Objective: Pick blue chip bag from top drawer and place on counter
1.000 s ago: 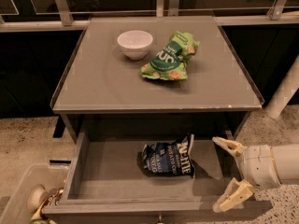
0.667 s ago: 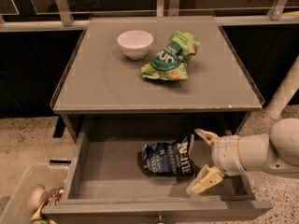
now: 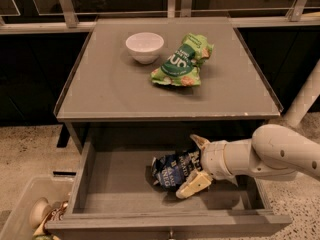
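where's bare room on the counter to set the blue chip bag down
The counter is bare across its front half, from the white bowl and green snack bag to the front rim; the left strip beside the bowl is free. Crowded: rear middle, bowl and bag together. The gripper is in the top drawer, open at the blue chip bag.

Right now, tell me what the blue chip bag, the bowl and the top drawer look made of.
The blue chip bag looks like glossy foil film: wrinkles, glints; the gripper straddles its right end, fingers open. The bowl is smooth white, perhaps ceramic or plastic. The top drawer shows matte grey panels, painted metal or laminate, unclear which.
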